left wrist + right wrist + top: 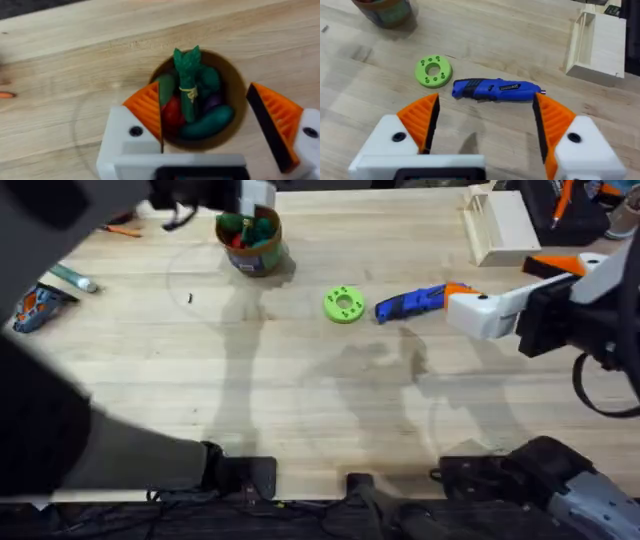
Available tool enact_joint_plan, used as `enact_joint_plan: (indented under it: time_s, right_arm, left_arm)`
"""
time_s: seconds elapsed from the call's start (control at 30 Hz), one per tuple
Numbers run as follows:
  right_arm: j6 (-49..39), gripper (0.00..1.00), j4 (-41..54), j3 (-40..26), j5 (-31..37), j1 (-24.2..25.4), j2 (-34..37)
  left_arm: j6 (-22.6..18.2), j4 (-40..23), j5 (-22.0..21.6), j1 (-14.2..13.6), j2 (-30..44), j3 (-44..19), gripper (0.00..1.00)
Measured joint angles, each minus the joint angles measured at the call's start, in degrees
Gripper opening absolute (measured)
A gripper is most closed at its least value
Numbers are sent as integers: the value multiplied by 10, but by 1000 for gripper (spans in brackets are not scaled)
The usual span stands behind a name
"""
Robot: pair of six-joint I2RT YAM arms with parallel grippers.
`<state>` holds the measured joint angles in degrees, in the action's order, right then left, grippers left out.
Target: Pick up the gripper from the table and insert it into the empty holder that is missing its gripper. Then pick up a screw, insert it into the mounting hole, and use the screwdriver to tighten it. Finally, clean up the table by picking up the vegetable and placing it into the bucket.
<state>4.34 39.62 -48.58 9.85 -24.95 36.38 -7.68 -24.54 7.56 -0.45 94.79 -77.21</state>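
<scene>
Wooden table (300,410), pale planks, carries everything noted here. Left arm (40,380) shows large, dark and blurred from 9 o'clock up toward 11 o'clock of the overhead view; its left gripper (205,130) hangs directly above the bucket (255,250), fingers spread wide and gripping nothing, one orange pad (147,112) over the tub's rim. Right arm reaches in from 3 o'clock; right gripper (485,125) likewise released, its two orange pads apart, poised just short of the screwdriver (495,90). Wooden box (500,225) sits at 1 o'clock. Bucket at 11 o'clock of the overhead view, upright, tan wall with paler band. Screwdriver lies flat just right of table centre, near the lime-green disc (343,304) at its left (disc has a ring of small holes). Vegetable (189,85) stands inside the bucket, dark green knotted bundle, leafy end up, among red, purple and green toy pieces (200,122).
</scene>
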Motion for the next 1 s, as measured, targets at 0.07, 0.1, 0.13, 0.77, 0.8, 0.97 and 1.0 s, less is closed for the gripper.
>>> enact_joint_plan:
  time_s: [0.07,0.1,0.13,0.77,0.8,0.97,1.0]
  right_arm:
    - [0,992,0,0,0,0,0]
    - [0,991,0,0,0,0,0]
    - [0,991,0,0,0,0,0]
    - [0,992,0,0,0,0,0]
    - [0,994,0,0,0,0,0]
    - [0,991,3,0,0,0,0]
    - [0,992,6,0,0,0,0]
  left_arm:
    - [0,-29,-4,0,-48,0,985]
    - [0,-48,-8,0,-72,0,985]
    - [0,-64,-11,0,-93,0,985]
    - [102,-307,-74,-56,-462,146,988]
    - [112,-308,-74,-65,-477,172,988]
    - [157,-308,-74,-118,-499,268,988]
    - [164,-307,-76,-128,-497,281,988]
